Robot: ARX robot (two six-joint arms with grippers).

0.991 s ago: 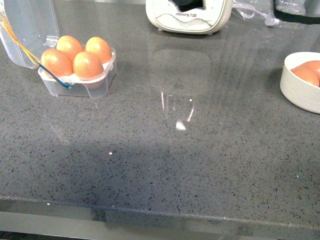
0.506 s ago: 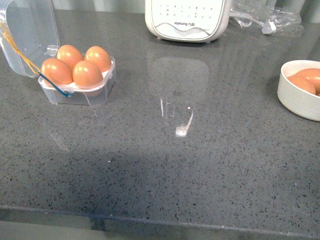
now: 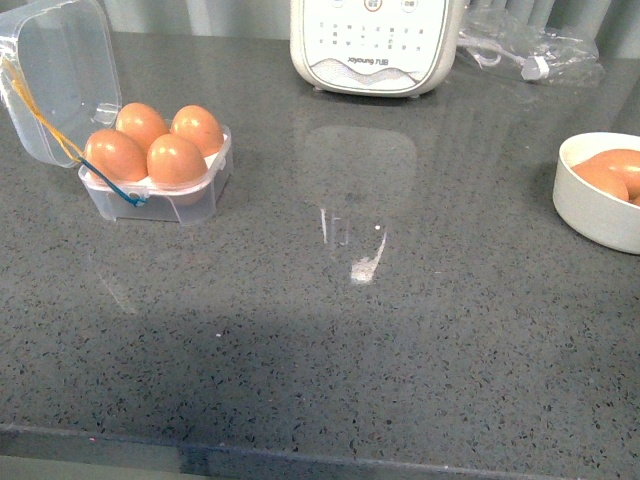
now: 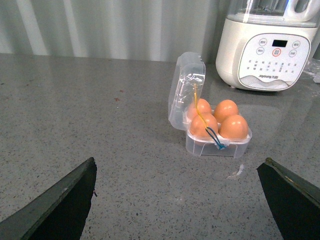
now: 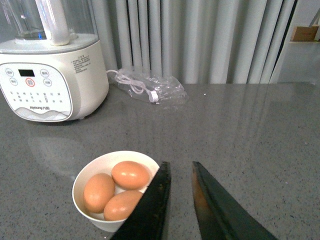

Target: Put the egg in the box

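Observation:
The box (image 3: 155, 188) is a small clear case at the back left of the counter, with its hinged lid (image 3: 55, 85) standing open. Brown eggs (image 3: 176, 160) fill all its cells. In the left wrist view the box (image 4: 217, 146) and its eggs (image 4: 233, 126) lie ahead of my left gripper (image 4: 180, 172). That gripper is open and wide, with nothing between its fingers. My right gripper (image 5: 179, 170) is slightly open and empty, right beside a white bowl (image 5: 95, 162) holding three more eggs (image 5: 130, 174). Neither gripper shows in the front view.
A white blender base (image 3: 375, 45) stands at the back middle. Beside it lies a clear bag with a cable (image 3: 530, 50). The bowl (image 3: 585, 215) sits at the right edge. The counter's front edge (image 3: 300, 455) runs along the bottom. A curtain hangs behind.
The front view has tilted up a little, showing more of the blender base and the lid. The box, its eggs and the bowl keep their places on the counter.

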